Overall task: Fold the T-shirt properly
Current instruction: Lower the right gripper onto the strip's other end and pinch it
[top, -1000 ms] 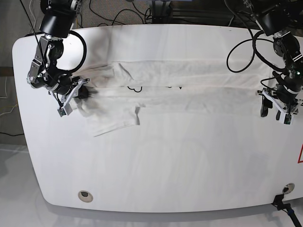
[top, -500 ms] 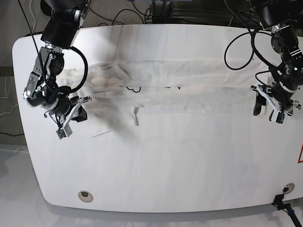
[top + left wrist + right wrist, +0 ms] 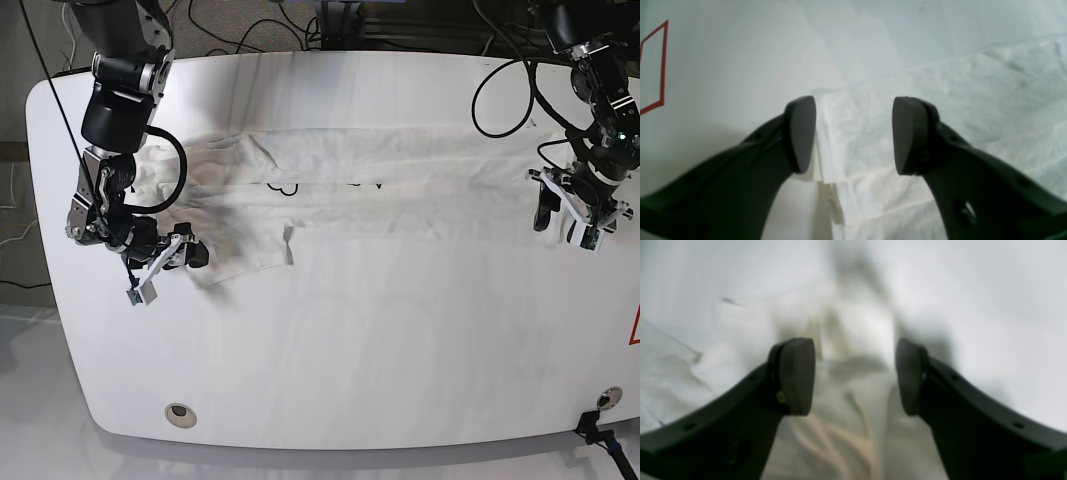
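Note:
The white T-shirt lies as a long folded strip across the far half of the white table, with a bit of dark print showing at its middle fold. One sleeve flap sticks out toward the near side at the left end. My right gripper hovers at that flap's left edge, open, over blurred wrinkled cloth. My left gripper is open at the strip's right end. In the left wrist view its fingertips straddle the layered edge of the shirt.
Black cables run along the table's far edge. A round hole sits near the front left. A red mark lies at the right edge, seen as a red outline in the left wrist view. A black clamp is at the front right corner.
My right gripper, shut earlier, has dropped toward the near side and opened, and the sleeve flap lies flat again. The left gripper shifted slightly up and inward, staying open.

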